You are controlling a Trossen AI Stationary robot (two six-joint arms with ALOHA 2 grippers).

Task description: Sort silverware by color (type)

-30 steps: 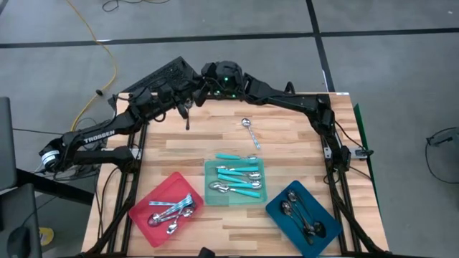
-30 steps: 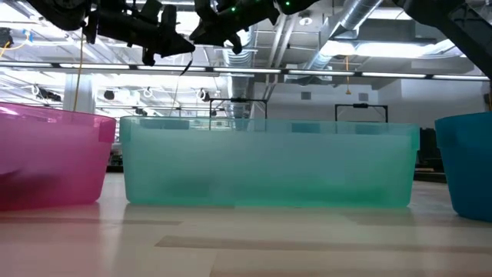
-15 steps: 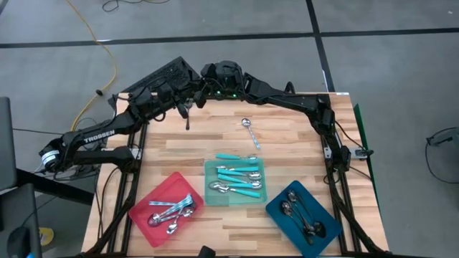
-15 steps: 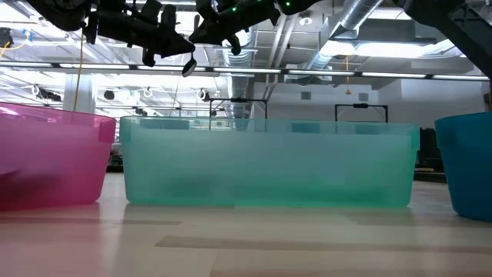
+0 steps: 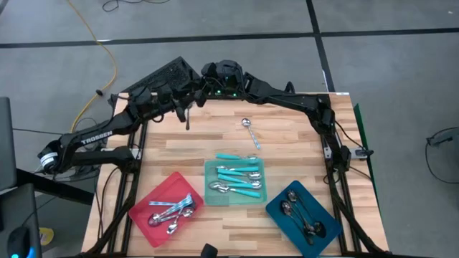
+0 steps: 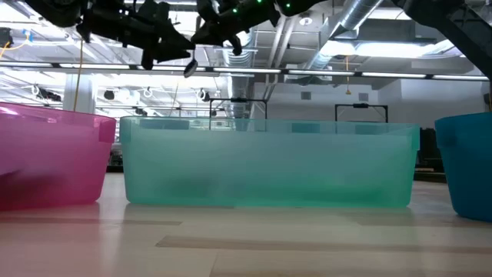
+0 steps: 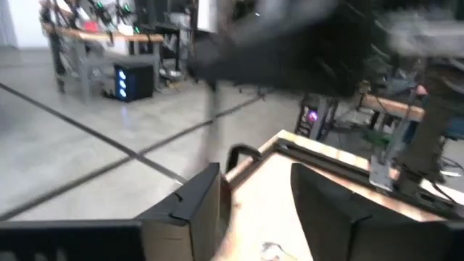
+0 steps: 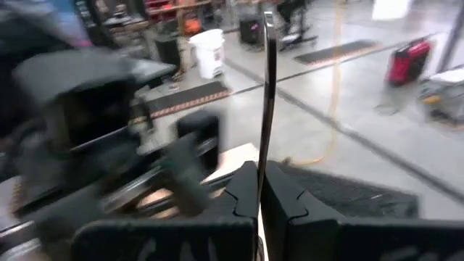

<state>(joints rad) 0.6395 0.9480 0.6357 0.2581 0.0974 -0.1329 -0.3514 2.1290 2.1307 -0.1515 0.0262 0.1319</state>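
Two grippers meet at far edge: right gripper pinches a dark spoon; left gripper is open w/ nothing.

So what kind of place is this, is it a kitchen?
Probably not a kitchen. It looks like a robot lab or workshop: a wooden table with two robot arms stands on a bare concrete floor, a yellow cable trails across it, and pipes and ducts run along the ceiling.
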